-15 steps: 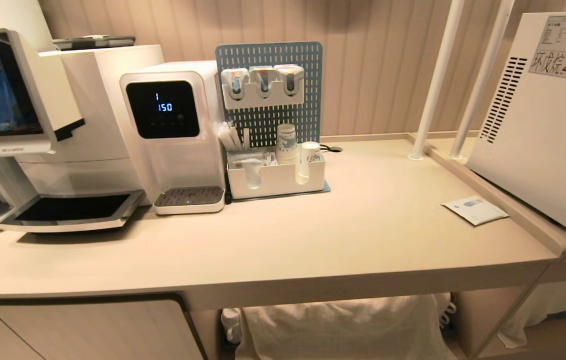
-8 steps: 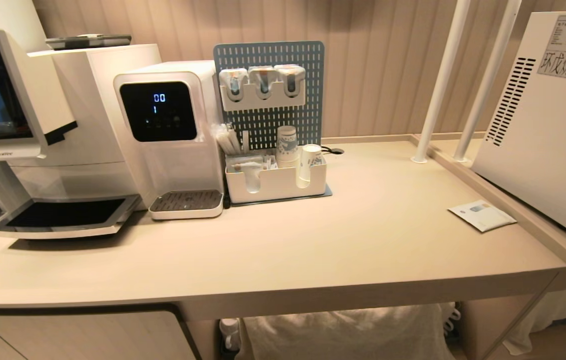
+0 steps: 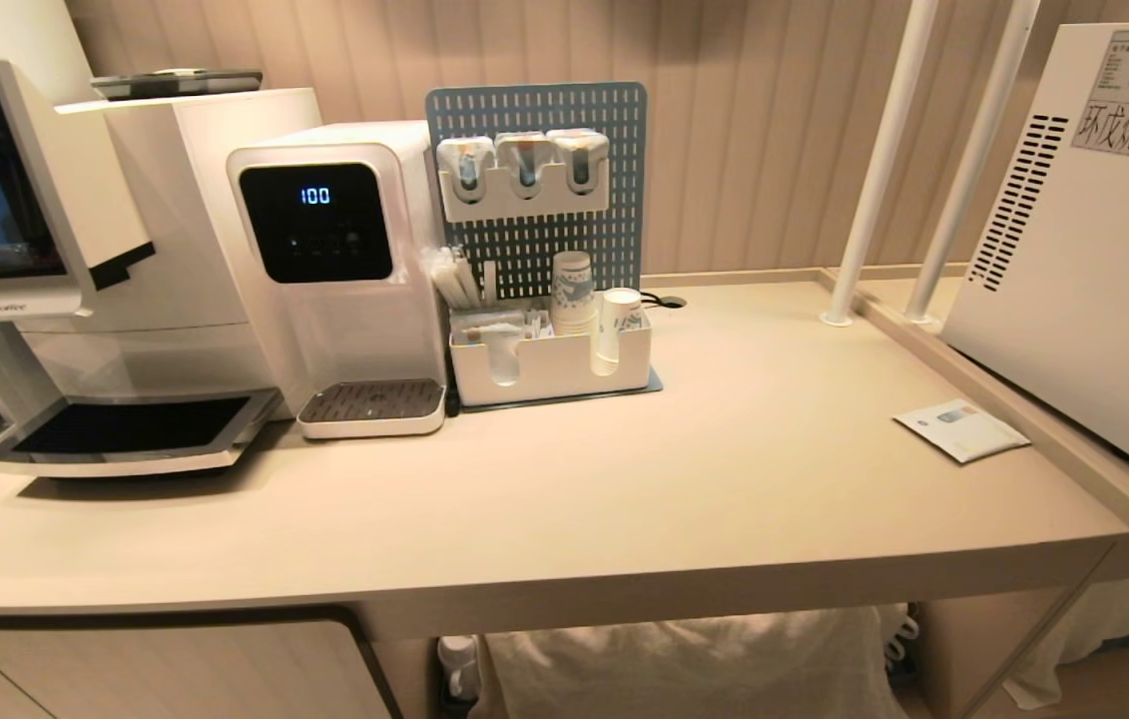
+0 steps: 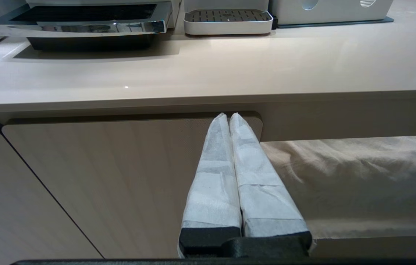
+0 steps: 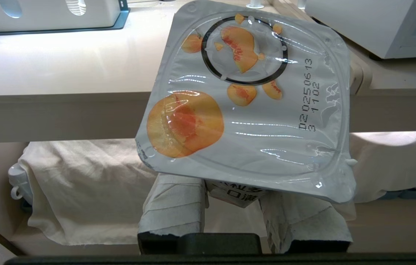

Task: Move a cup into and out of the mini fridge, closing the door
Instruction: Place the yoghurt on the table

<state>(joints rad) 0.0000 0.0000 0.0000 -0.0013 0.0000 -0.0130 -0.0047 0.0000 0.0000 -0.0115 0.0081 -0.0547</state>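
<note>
While the left pincer (image 4: pixel 228 115) stays closed, the right pincer (image 5: pixel 233 198) grips the sealed cup (image 5: pixel 246 106).

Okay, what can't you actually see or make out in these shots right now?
- Mini fridge door: head view, cut off by the right edge, so open or shut is unknown.
- Cup body: right wrist view, hidden under its own foil lid.
- Right tool fingertips: covered by the cup.
- Fridge sticker's small print: too small.

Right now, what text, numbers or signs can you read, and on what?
"100": water dispenser screen.
"D20250613" over "3 1102": cup foil lid.
"环戊烷" beside an orange warning triangle: mini fridge sticker; its fine print is too small.
Coffee machine brand: roughly "Dr.coffee", blurred.
Packet on the counter: unreadable.
</note>
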